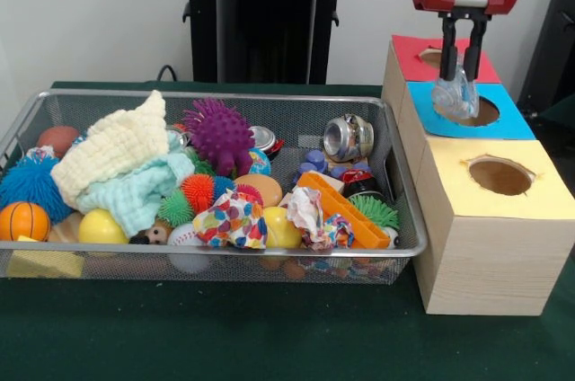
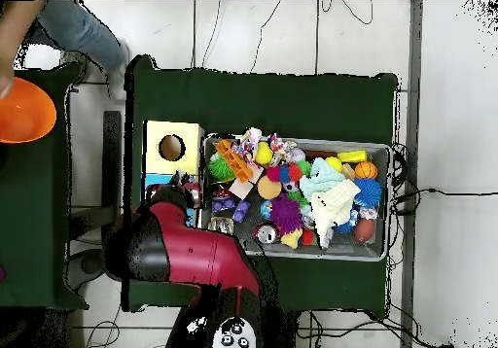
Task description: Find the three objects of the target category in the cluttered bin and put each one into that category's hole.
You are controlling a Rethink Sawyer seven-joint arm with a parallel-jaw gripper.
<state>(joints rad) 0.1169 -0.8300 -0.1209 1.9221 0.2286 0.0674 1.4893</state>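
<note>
The wire bin (image 1: 296, 255) sits nearest, on the green table (image 1: 225, 336), packed with balls, cloths (image 1: 126, 165), a crushed can (image 1: 349, 137) and a purple spiky ball (image 1: 218, 134). Beside it stands the wooden box: yellow hole (image 1: 500, 176) nearest, blue hole (image 1: 481, 111) next, red section (image 1: 415, 56) farthest. My gripper (image 1: 460, 84) is clamped on a clear crumpled plastic piece (image 1: 456, 95) above the blue hole. Only the overhead view shows a person's sleeve (image 2: 83, 28) and an orange bowl (image 2: 24, 111).
</note>
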